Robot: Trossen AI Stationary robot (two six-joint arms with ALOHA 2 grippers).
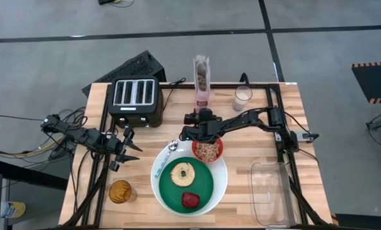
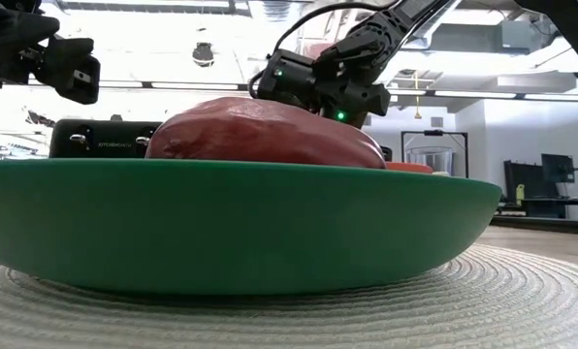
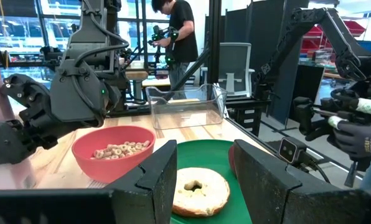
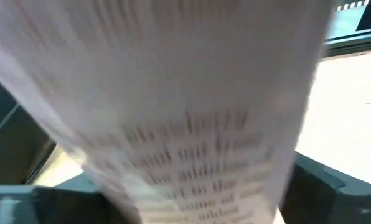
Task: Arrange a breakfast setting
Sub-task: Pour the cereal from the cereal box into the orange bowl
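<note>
- While our left gripper (image 1: pixel 128 151) waited open beside the toaster (image 1: pixel 135 100), our right gripper (image 1: pixel 200 115) sat at the cereal box (image 1: pixel 202 81); whether its fingers gripped, we could not tell.
- Just below it stood the red bowl (image 1: pixel 208 150), touching the green plate (image 1: pixel 185 183) with the bagel (image 1: pixel 181 173).

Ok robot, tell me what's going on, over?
Right hand at cereal box, grip unclear. Left hand open, waiting beside plate. Cereal in red bowl. Nothing in the way.

Green plate (image 1: pixel 202 185) on white placemat (image 1: pixel 221 188); red bowl (image 1: pixel 208 151); dark red food (image 1: pixel 190 199); pink cereal box (image 1: pixel 202 82); black toaster (image 1: pixel 135 101)
</note>
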